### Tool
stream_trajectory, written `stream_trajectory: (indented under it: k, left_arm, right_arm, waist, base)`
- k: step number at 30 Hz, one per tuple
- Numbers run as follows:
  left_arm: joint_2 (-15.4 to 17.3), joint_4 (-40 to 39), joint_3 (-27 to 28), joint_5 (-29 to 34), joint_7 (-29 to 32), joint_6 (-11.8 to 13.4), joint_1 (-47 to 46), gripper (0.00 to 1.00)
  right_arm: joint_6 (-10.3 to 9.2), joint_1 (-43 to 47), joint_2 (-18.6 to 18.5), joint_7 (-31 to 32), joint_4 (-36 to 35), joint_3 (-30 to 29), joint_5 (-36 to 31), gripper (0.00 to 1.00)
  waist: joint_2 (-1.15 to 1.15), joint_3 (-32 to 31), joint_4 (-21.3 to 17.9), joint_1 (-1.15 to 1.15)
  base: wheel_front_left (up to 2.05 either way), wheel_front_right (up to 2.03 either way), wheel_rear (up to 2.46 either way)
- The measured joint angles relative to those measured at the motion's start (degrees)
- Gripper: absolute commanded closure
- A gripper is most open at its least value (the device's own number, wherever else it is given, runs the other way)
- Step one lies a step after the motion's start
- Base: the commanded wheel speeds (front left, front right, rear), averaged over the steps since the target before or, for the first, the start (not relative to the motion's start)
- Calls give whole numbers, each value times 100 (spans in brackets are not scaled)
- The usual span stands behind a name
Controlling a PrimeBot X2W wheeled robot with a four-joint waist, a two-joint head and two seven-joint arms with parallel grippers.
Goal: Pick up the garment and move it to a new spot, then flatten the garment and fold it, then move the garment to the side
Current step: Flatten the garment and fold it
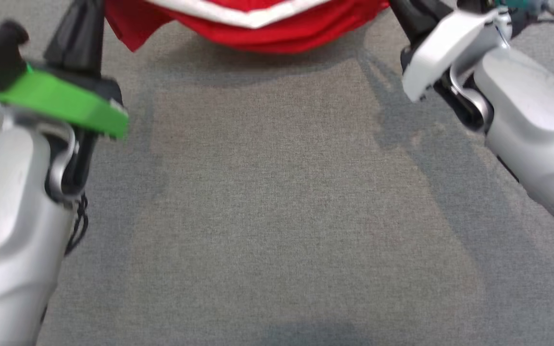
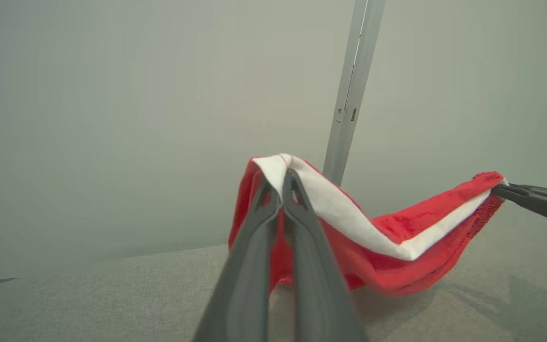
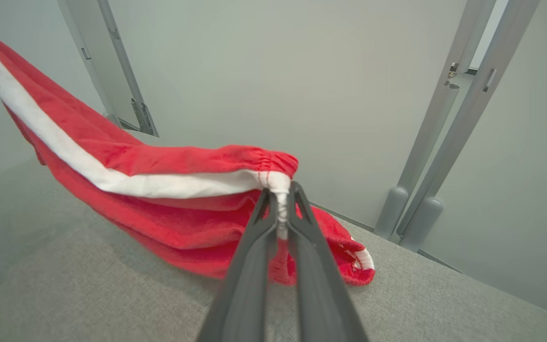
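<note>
Right claw [image 3: 283,190], garment [image 3: 159,223], grey cloth surface [image 3: 88,294], pale wall [image 3: 278,71]

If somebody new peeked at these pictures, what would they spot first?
The bright red garment with its white stripe, sagging like a hammock toward the grey surface at the top of the head view. The left pincer and the right pincer each pinch one end of it. Next comes the bright green plate on the left wrist.
</note>
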Motion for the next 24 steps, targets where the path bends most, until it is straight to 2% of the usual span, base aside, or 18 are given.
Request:
stream_trajectory:
  k: [6,12,18,24]
  left_arm:
    - [245,-922,-64,-241,-203,51,1543,100]
    - [225,-1580,0,-450,-372,367,3075,100]
    - [126,-1957,-143,-502,-445,505,4133,100]
    - [164,-2093,-227,-483,-452,687,4909,100]
  right_arm:
    - [0,951,-588,-37,-894,-48,124,100]
    - [0,2344,-991,-40,-1829,-817,20,100]
    - [0,3890,-1046,-41,-2579,-1644,-447,100]
    - [-1,5343,-834,-14,-3098,-2006,-850,100]
  waist:
    - [0,-255,4,-1]
    - [0,-572,64,-1]
    - [0,-940,145,-1]
    - [0,-1370,166,-1]
  base:
    - [0,0,0]
    - [0,0,0]
    - [0,0,0]
    - [0,0,0]
